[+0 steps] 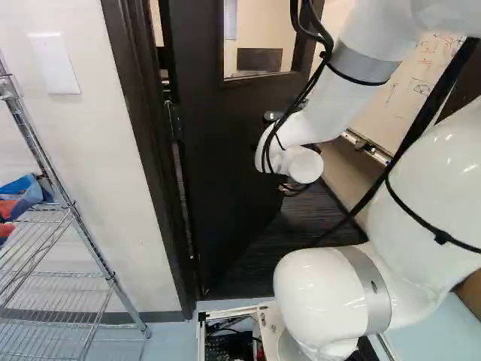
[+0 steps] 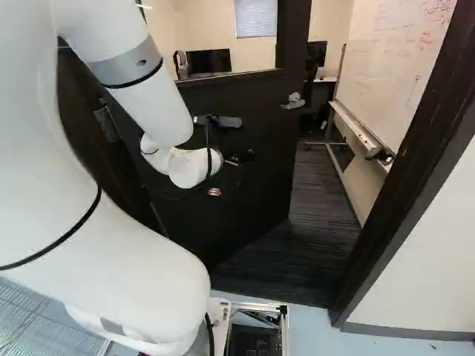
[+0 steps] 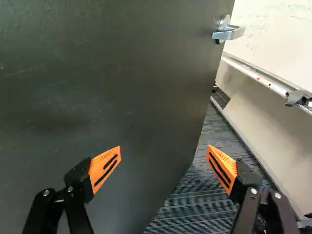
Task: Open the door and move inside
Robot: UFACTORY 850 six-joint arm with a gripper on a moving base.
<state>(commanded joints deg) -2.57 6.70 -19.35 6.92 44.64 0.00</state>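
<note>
One flat, dark, smooth-faced door (image 3: pixel 112 97) stands ajar ahead of the gripper (image 2: pixel 214 190), its single curved metal lever handle (image 3: pixel 229 33) near the far edge. Two ridged orange wedge pads (image 3: pixel 105 168) stand spread apart, above ribbed dark carpet (image 3: pixel 195 195).

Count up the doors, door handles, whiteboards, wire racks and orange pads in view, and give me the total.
Door: 1
Door handle: 1
Whiteboard: 1
Wire rack: 1
Orange pads on the jaws: 2
Total: 6
</note>
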